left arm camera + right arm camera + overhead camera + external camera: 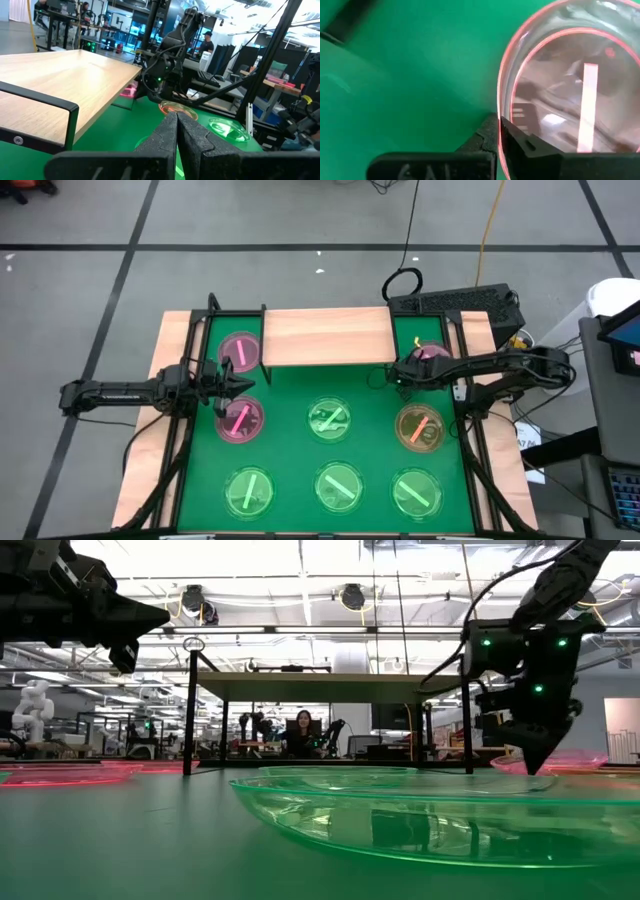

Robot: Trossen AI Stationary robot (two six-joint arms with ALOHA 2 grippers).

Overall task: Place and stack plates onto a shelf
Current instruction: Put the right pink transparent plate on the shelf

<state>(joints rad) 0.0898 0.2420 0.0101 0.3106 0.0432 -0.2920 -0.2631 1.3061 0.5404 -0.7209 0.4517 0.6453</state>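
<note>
The shelf stands at the far middle of the green mat. A pink plate lies to its right, and my right gripper points down at that plate's left rim, shut on it. My left gripper is shut and empty, raised to about shelf height between two pink plates. Farther right on the mat lie a green plate and an orange plate. Three green plates lie in the near row. My right gripper pinches the pink plate's rim, one finger inside the dish and one outside. The fingers come from above, pointing down. In the low view the plate sits low by the mat; whether it is lifted I cannot tell.
The shelf's black legs and the black frame rails run along the mat's sides. A green plate sits close to the low camera. A large black box-like thing lies beyond the table's far right corner. A person sits in the room behind.
</note>
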